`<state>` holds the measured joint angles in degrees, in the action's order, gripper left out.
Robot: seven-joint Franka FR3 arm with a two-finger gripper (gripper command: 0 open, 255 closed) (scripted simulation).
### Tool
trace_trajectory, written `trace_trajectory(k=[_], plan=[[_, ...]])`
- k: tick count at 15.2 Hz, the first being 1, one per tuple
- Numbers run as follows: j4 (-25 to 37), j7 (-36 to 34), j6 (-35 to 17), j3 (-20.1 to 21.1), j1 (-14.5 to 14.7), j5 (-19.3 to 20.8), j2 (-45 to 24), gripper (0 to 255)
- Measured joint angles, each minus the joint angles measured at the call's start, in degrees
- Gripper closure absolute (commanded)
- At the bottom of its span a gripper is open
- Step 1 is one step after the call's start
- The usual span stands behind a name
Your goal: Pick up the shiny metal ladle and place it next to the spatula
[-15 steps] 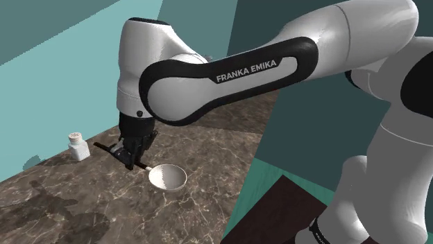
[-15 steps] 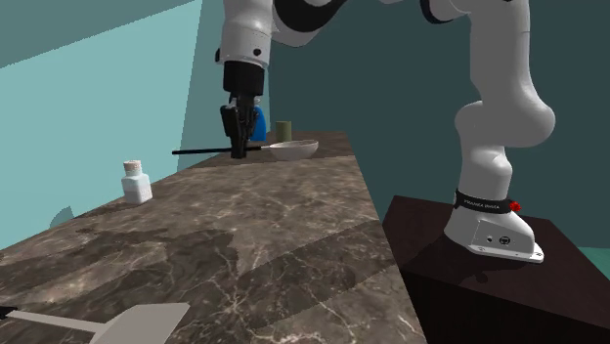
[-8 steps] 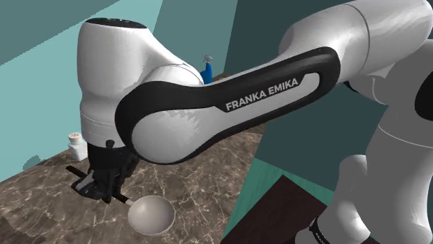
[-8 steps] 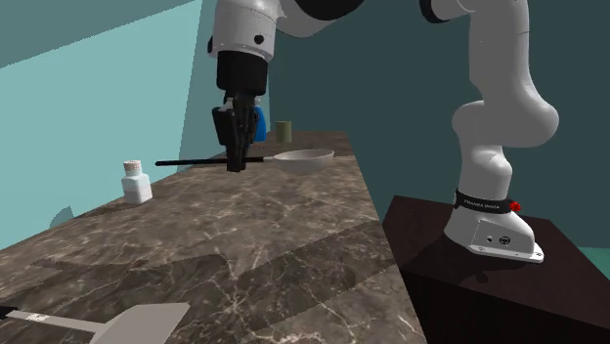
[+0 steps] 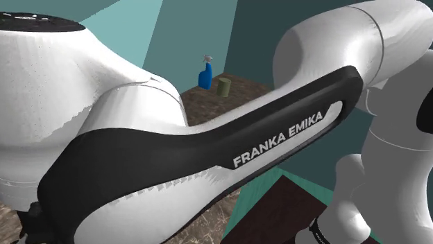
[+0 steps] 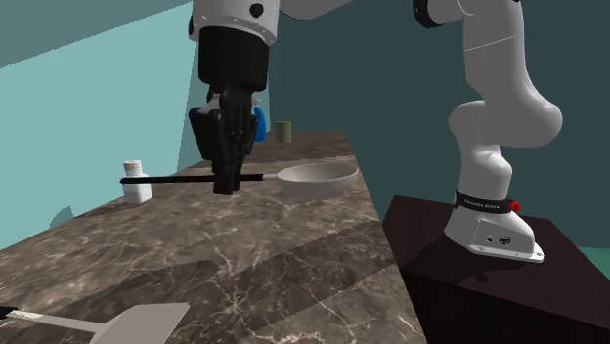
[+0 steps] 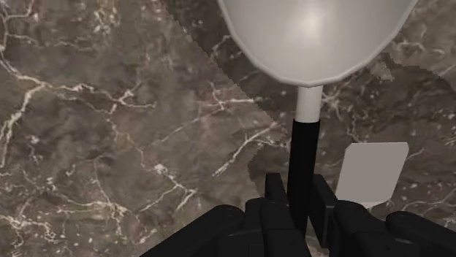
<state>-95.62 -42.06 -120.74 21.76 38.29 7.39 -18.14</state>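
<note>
The claw [image 6: 226, 184] pinches the ladle [image 6: 316, 174] by its thin black handle (bowl round, pale) above the veined marble counter [image 6: 264, 259].

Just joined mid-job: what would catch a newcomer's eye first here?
The black gripper holds a pale-bowled ladle level by its dark handle above the brown marbled counter, mid-frame in the second exterior view. The pale spatula lies on the counter at that view's lower left corner. In the shoulder view the white arm looms large, a blue spray bottle behind it.
</note>
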Motion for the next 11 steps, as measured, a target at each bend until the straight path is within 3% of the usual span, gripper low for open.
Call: trace_trajectory(k=[11], plan=[[17.9, -13.5, 6.9, 1.2, 13.0, 6.7, -12.3, 255]])
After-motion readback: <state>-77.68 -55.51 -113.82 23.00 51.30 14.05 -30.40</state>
